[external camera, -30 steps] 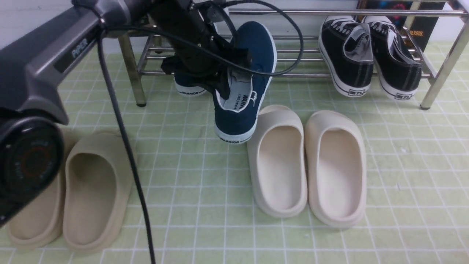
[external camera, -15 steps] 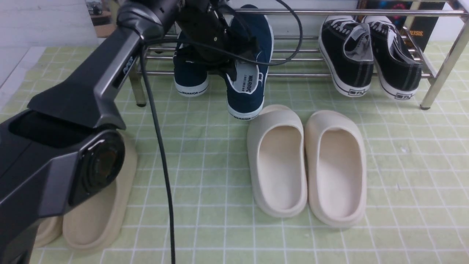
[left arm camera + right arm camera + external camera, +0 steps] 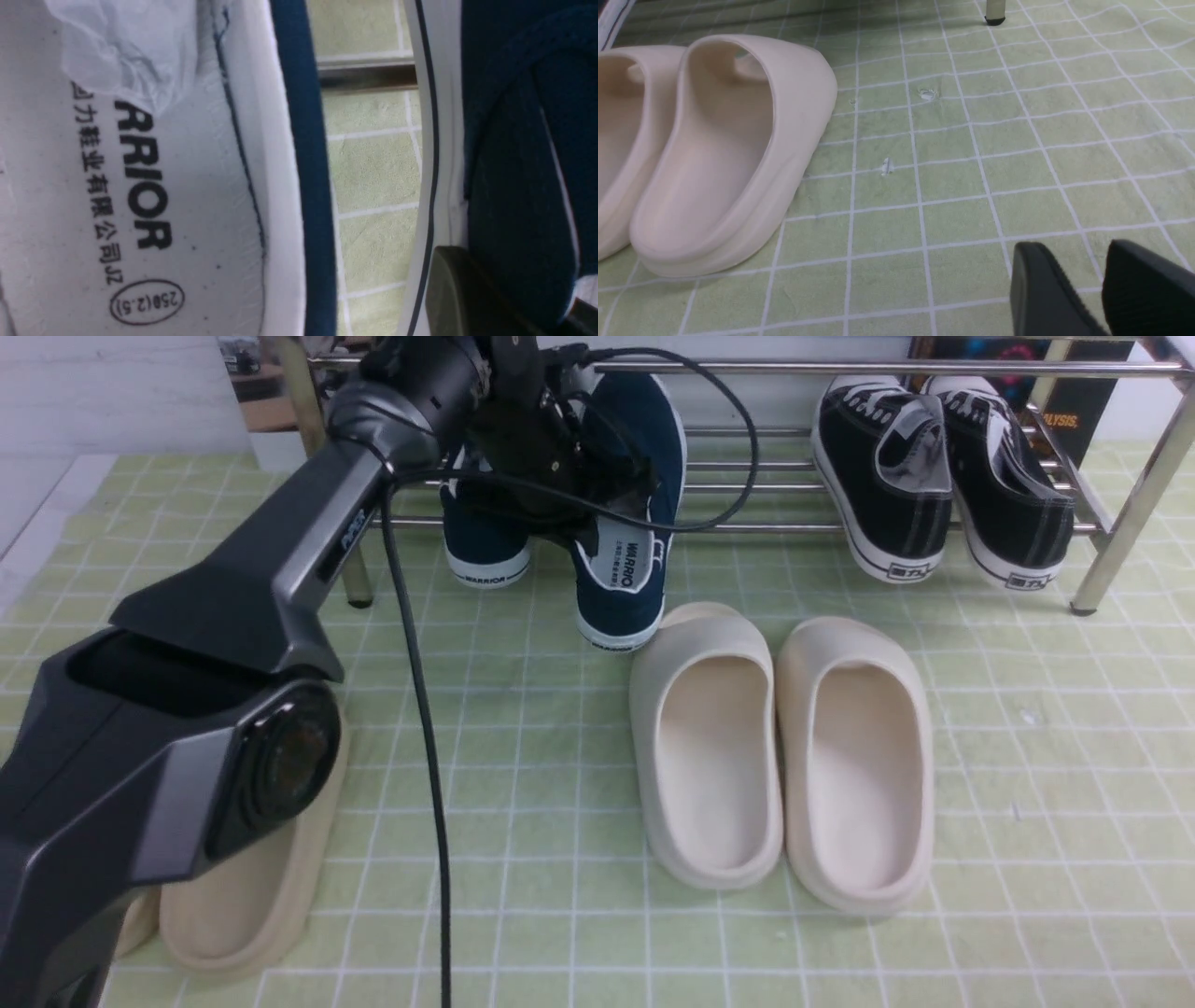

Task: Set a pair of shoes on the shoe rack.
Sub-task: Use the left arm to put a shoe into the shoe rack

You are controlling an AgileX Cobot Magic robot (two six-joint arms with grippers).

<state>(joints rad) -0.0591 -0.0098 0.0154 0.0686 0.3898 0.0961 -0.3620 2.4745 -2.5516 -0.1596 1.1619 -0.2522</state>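
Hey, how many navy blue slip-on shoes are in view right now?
2. One navy slip-on sits on the shoe rack, near its left end; the second slip-on is right beside it, gripped by the left hand. None seem hidden.

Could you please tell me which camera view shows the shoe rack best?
The front view: the shoe rack shows its bars and legs there. The left wrist view catches one bar; the right wrist view, one foot.

Home-style entryway setup: shoe rack [image 3: 840,368] w/ sneakers [image 3: 887,476], slides [image 3: 709,756], grid mat [image 3: 1027,803].
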